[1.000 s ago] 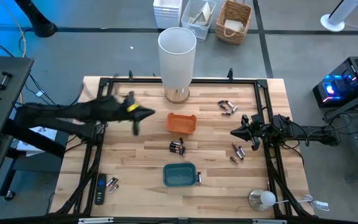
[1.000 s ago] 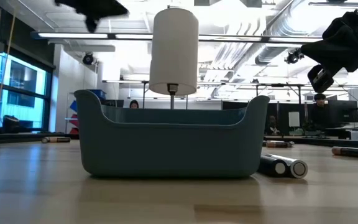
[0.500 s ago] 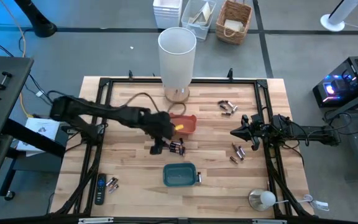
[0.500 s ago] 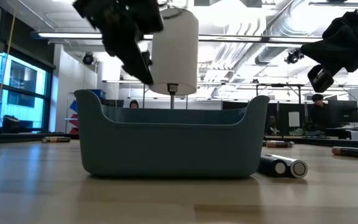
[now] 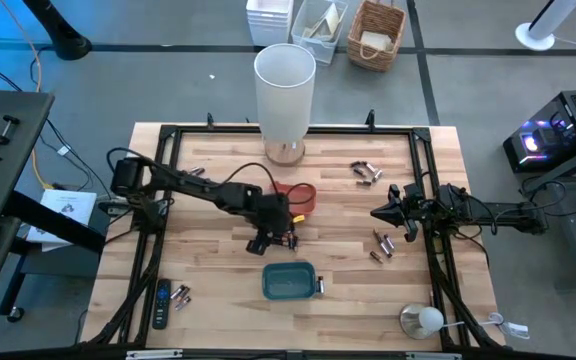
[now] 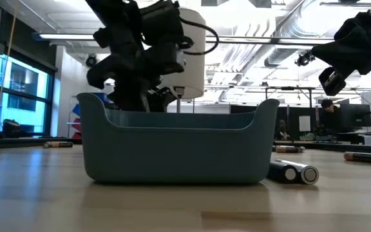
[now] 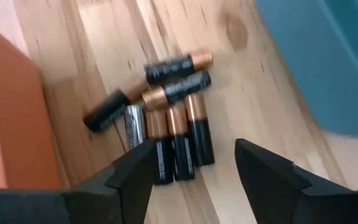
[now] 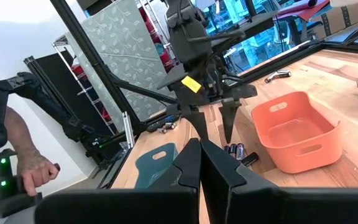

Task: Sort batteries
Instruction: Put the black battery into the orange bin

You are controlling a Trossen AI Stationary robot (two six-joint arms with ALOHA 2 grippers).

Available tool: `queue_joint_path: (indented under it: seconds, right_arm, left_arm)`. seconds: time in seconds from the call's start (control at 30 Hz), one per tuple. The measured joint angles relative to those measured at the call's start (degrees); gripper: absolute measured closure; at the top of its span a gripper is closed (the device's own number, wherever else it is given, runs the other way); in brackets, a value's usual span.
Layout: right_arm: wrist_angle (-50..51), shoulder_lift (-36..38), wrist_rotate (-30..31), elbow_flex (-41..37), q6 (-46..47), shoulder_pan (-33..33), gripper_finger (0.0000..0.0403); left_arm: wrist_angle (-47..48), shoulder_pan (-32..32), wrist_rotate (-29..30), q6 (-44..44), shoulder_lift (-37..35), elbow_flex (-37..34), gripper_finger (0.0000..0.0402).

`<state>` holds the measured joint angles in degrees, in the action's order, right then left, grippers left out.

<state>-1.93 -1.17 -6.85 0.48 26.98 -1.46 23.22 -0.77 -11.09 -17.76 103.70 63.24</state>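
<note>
Several batteries (image 7: 173, 127), copper-and-black with one silvery, lie in a loose cluster on the wood between the orange tray (image 5: 296, 197) and the blue tray (image 5: 289, 282). My left gripper (image 5: 274, 238) hangs open just above the cluster (image 8: 238, 150), fingers pointing down on either side of it and touching nothing (image 7: 191, 180). My right gripper (image 5: 378, 212) waits shut at the table's right, clear of the table. More batteries lie at the far right (image 5: 366, 173), right (image 5: 381, 245), near left (image 5: 180, 294) and beside the blue tray (image 6: 293, 172).
A tall white cylinder on a wooden foot (image 5: 285, 90) stands at the far middle. A flat black remote (image 5: 160, 305) lies near left, and a small lamp (image 5: 423, 320) near right. A person's hand (image 8: 23, 162) shows beyond the table's left side.
My left gripper has swung from the table's left toward the middle and the near edge, come down over the battery cluster between the two trays, and opened. The batteries and trays lie as before.
</note>
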Motion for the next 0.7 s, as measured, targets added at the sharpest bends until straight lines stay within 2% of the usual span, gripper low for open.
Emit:
queue_joint_path:
  seconds: [0.17,0.47,0.7]
  right_arm:
    - [0.0,0.0,0.0,0.0,0.0,0.0,0.0403]
    - [0.0,0.0,0.0,0.0,0.0,0.0,0.0403]
    - [0.0,0.0,0.0,0.0,0.0,0.0,0.0403]
  left_arm:
    - [-4.0,-0.4,0.0,2.7,0.0,0.0,0.0223]
    - [-4.2,-2.7,3.3,4.7,0.0,-0.5,0.0316]
    - [-5.5,-4.2,5.4,5.2,0.0,-3.7,0.0336]
